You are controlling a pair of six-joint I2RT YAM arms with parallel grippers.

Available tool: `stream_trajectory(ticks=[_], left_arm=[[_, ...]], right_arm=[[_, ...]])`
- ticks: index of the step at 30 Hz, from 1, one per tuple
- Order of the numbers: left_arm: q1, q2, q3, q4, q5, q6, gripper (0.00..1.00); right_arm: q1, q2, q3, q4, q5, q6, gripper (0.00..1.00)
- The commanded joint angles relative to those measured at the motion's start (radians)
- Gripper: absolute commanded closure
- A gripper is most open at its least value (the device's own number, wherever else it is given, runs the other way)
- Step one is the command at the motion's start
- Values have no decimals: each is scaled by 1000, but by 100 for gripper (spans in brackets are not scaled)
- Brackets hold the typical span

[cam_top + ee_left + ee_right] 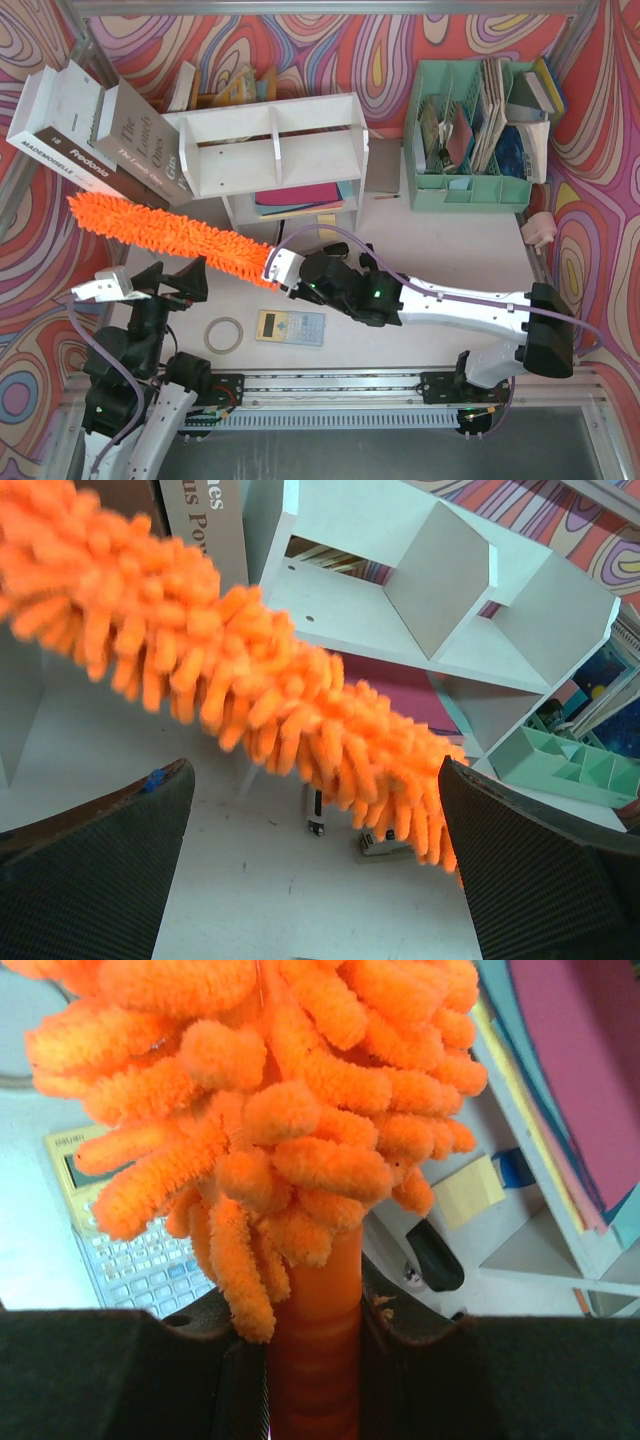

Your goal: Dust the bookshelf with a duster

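Observation:
The white two-tier bookshelf [270,150] stands at the back centre, with flat books on its lower tier; it also shows in the left wrist view [400,610]. The duster's fluffy orange head [170,238] lies slantwise in front of the shelf's left end, its tip at the left. My right gripper [284,270] is shut on the duster's orange handle [315,1350] just below the head. My left gripper [175,274] is open and empty, just on the near side of the head. In the left wrist view the head [250,690] crosses beyond its spread fingers [90,870].
Big books [80,135] lean at the back left next to the shelf. A mint-green file organiser [478,135] stands at the back right. A calculator [290,327] and a tape roll [224,335] lie near the front. A small stapler [385,842] lies under the duster.

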Motion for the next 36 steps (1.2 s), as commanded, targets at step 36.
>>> stream_trajectory(ticks=[36], left_arm=[[18,9,-6,0,-16,-15,2]], right_arm=[[35,-41,162,81,63,-47,100]])
